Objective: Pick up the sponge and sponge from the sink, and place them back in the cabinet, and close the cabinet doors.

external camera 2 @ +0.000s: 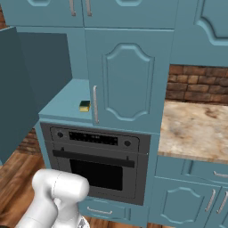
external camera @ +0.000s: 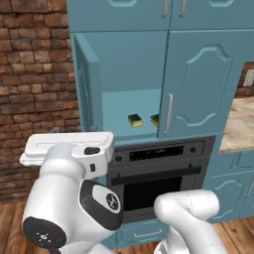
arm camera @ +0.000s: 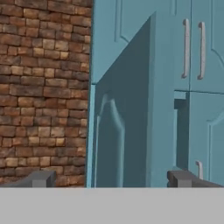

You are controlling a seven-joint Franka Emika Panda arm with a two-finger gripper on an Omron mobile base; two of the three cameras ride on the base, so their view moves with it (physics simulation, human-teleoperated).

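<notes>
In the right base view you see the cabinet [external camera 2: 129,49] straight ahead of the arm [external camera 2: 55,196], which rises white from the lower left. Its left door [external camera 2: 26,89] stands swung wide open toward you, dark on its inner face. Its right door [external camera 2: 127,80] is shut, with a slim silver handle [external camera 2: 95,104] along its left edge. On the teal shelf [external camera 2: 62,104] you can see one sponge [external camera 2: 84,106], lying just left of that handle and near the shelf's front edge. Directly below the shelf sits the black oven [external camera 2: 95,162]. To the right of the cabinet a tan marble surface [external camera 2: 193,127] runs under a brick wall [external camera 2: 198,84].
</notes>
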